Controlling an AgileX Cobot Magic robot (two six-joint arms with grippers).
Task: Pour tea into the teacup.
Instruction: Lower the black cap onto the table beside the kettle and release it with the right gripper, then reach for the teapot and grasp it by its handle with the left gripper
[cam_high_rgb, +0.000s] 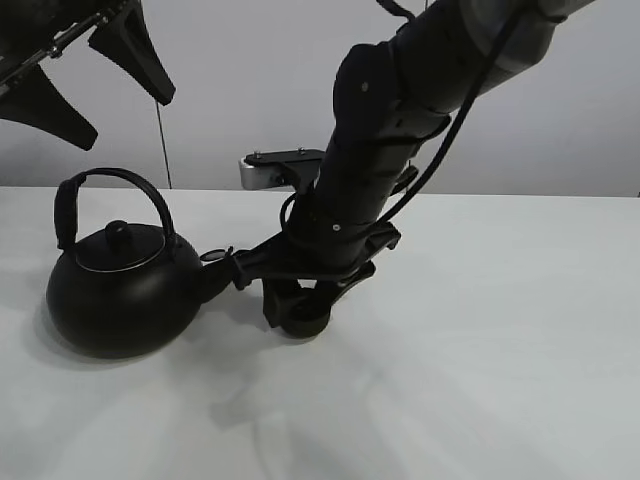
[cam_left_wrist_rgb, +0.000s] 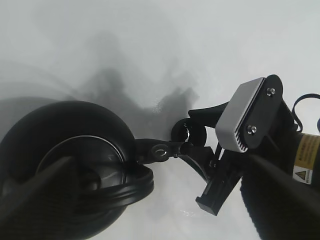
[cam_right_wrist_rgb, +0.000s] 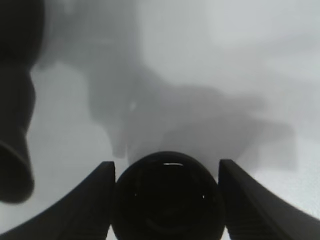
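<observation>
The black kettle (cam_high_rgb: 120, 290) stands upright on the white table (cam_high_rgb: 500, 350) at the left, spout pointing right. The small black teacup (cam_high_rgb: 305, 322) sits on the table just right of the spout. My right gripper (cam_high_rgb: 300, 305) reaches across the middle and is shut on the teacup (cam_right_wrist_rgb: 167, 197), a finger (cam_right_wrist_rgb: 85, 205) touching each side. My left gripper (cam_high_rgb: 125, 118) hangs open and empty high above the kettle. The left wrist view looks down on the kettle (cam_left_wrist_rgb: 65, 165), the teacup (cam_left_wrist_rgb: 189, 132) and the right gripper (cam_left_wrist_rgb: 197, 145). No tea stream shows.
The kettle's spout (cam_right_wrist_rgb: 15, 150) is close beside the right gripper's finger. A grey metal bracket (cam_high_rgb: 262, 172) is fixed to the right arm's wrist. A pale wall rises behind the table.
</observation>
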